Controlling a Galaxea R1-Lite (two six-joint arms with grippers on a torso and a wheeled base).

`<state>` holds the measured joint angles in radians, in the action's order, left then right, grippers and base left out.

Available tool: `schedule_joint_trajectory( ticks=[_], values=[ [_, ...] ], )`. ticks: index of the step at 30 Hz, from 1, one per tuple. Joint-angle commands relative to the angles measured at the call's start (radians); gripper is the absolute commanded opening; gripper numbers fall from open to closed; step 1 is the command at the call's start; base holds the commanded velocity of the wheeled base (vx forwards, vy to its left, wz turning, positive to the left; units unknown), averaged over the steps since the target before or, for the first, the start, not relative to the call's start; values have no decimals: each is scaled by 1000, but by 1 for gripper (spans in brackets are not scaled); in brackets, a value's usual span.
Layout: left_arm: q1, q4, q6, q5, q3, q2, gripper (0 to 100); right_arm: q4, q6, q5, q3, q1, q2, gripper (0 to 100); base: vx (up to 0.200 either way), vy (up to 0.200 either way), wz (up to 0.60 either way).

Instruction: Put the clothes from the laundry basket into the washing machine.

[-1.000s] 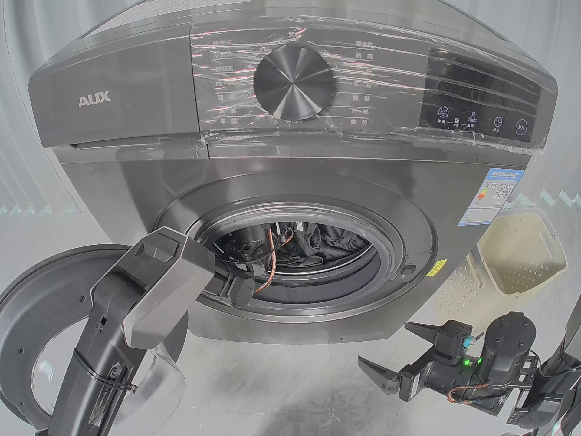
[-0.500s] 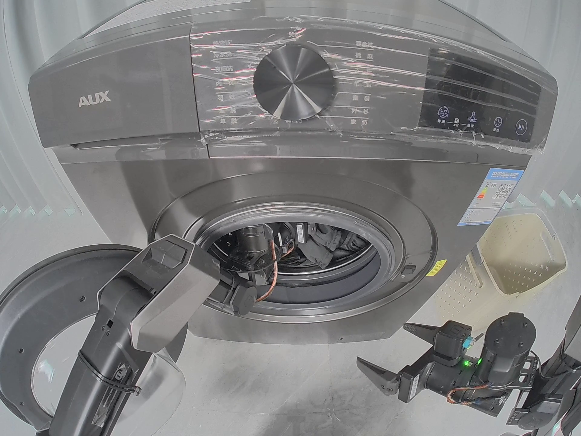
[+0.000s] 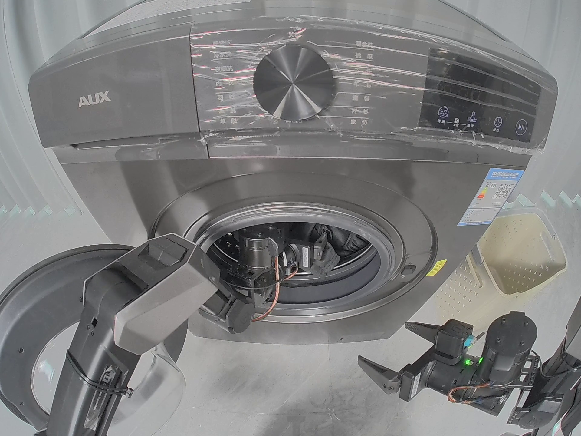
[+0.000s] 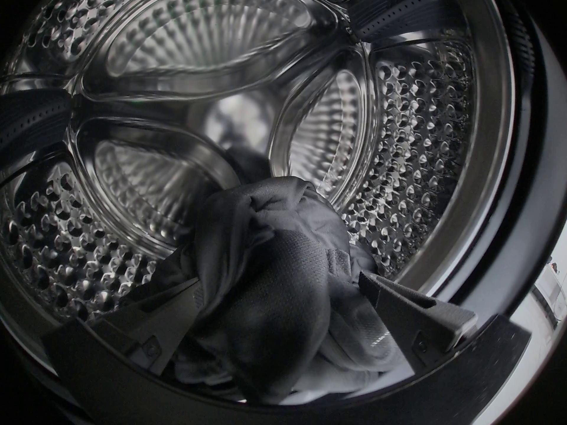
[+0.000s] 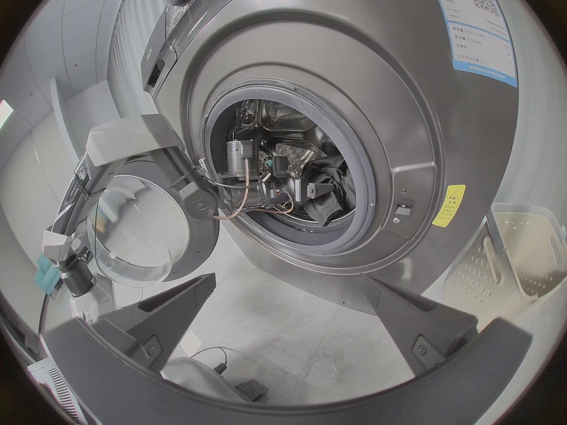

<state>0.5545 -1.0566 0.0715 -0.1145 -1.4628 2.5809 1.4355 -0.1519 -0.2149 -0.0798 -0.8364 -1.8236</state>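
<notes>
Two hazards at washer point(image 3: 290, 171): the lip point(image 3: 330, 292) of its mouth could catch trailing cloth, and the left arm point(image 3: 151, 286) fills much of that mouth, so a skewed pull-out might knock the rim.
Door point(image 3: 30, 298): hangs open left of the washer, close beside the left arm; a wide elbow swing could strike it.
Basket point(image 3: 520, 261): on the floor right of the washer; a careless sweep of the right arm could tip or shove it.
Right tool point(image 3: 383, 343): released, fingers spread, holding nothing, low in front of the washer and right of its mouth; little risk while it hangs there.
Left tool point(image 4: 277, 281): inside the washer's drum point(image 4: 413, 119), fingers spread apart, not clenched. The cloth bulges up between them and touches them, so I judge it could snag and be dragged back out.
Cloth point(image 4: 260, 237): dark, heaped low at the front of the washer's drum, just behind the lip. Lying this near the mouth, it could slide out or get pinched when the door shuts.
Counts: one washer, one door, one basket, two tools, one heap of cloth. How many garments are in the heap I cannot tell.
</notes>
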Motion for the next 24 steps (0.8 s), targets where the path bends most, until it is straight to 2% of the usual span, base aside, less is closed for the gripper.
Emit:
schedule_joint_trajectory(
  ticks=[1, 14, 20, 24],
  values=[
    [22, -16, -4, 10, 168, -137, 100, -1, 0, 0, 0, 0, 1, 100, 0, 0, 0],
    [73, -86, -7, 18, 409, -243, 100, -3, -1, -1, 0, -1, 3, 100, 0, 0, 0],
    [78, -97, -7, 25, 407, -214, 100, -3, -1, 0, 0, 2, -2, 100, 0, 0, 0],
    [70, -91, -4, 45, 348, -146, 100, -3, -1, 0, 0, -1, -5, 100, 0, 0, 0]
  ],
)
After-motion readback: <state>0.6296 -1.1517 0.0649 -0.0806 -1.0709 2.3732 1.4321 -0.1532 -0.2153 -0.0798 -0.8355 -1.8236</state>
